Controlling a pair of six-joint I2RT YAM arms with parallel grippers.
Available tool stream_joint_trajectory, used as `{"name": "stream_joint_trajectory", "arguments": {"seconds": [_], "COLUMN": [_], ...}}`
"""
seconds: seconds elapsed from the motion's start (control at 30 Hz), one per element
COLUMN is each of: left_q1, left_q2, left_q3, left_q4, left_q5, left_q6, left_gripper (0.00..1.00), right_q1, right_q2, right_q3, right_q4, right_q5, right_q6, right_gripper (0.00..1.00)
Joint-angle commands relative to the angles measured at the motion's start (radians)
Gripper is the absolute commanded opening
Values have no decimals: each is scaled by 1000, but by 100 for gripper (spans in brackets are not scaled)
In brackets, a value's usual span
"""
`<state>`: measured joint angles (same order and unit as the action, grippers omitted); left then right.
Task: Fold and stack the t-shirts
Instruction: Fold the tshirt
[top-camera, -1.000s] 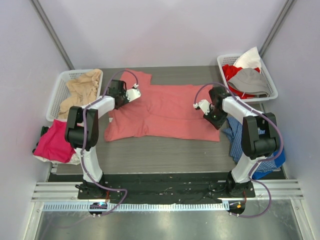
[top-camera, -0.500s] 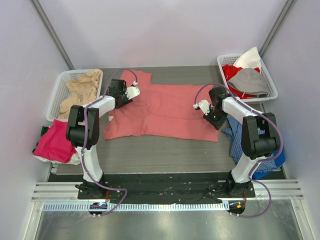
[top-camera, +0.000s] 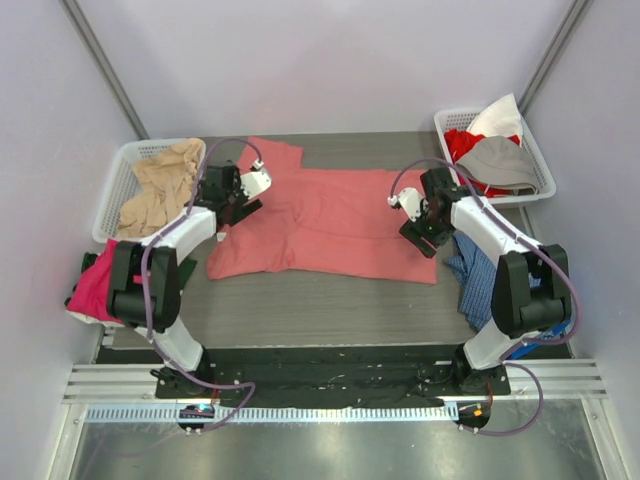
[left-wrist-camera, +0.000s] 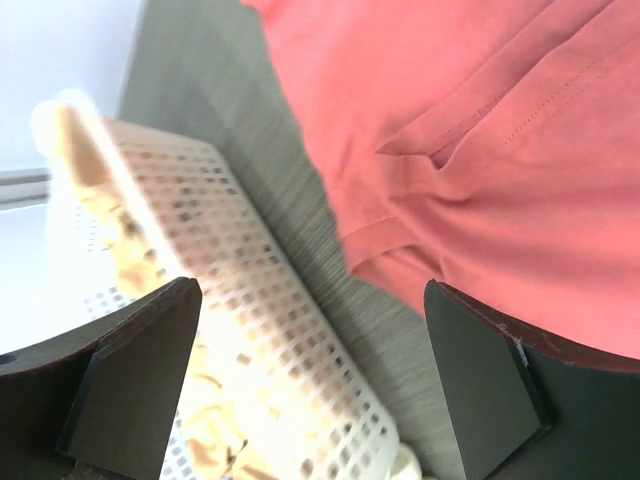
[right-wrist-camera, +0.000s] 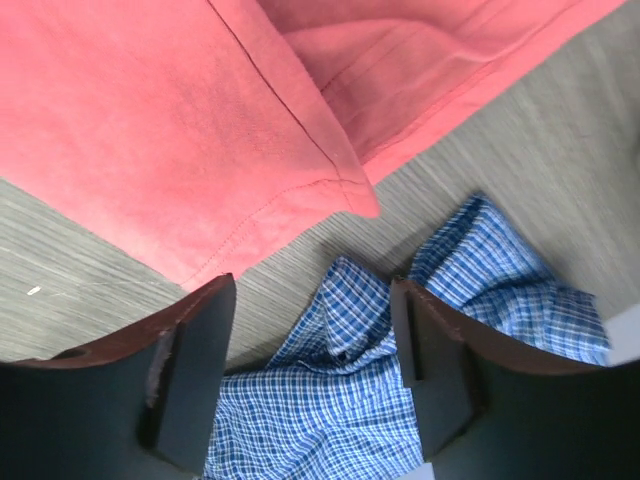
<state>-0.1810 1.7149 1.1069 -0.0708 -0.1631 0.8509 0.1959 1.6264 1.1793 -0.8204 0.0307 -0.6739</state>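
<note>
Left side: the left end effector (left-wrist-camera: 310, 385) hung with its fingers spread wide and nothing between them, and the t-shirt was in its reach.
Right side: the right end effector (right-wrist-camera: 310, 380) was spread too and empty, low over the tabletop (top-camera: 330, 300).
Shirt in play: the salmon-red t-shirt (top-camera: 330, 225) lay flat between the two end effectors. A sleeve fold sat just ahead of the left fingers and a hem corner just ahead of the right ones.
Why it lay so: spread out with each end effector parked at its own end, it looked smoothed and ready for a fold. Open fingers at both ends suit a fresh pinch on the edges.
Beside the left end effector: a white basket (top-camera: 112, 195) holding a beige shirt (top-camera: 160, 185).
Under the right end effector: a blue checked cloth (right-wrist-camera: 380, 410) crumpled just beside the hem corner, close enough to be caught by mistake.
Progress: no fold was visible yet, and the stack had not begun.
</note>
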Motion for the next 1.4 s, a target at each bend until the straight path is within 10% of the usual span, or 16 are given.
{"name": "stream_joint_trajectory", "arguments": {"seconds": [0.0, 0.2, 1.37], "left_q1": [2, -18, -26], "left_q2": [-138, -213, -44], "left_q3": [-53, -119, -240], "left_q4": [-104, -233, -188], "left_q5": [97, 196, 136], "left_q6": [-29, -18, 85], "left_gripper": [100, 100, 100], "right_q1": [29, 108, 140], "right_q2": [-77, -57, 161], "right_q3": [3, -64, -190], "right_q4": [12, 56, 184], "right_q5": [-9, 9, 112], "right_q6": [39, 65, -36], "right_gripper": [73, 92, 93]}}
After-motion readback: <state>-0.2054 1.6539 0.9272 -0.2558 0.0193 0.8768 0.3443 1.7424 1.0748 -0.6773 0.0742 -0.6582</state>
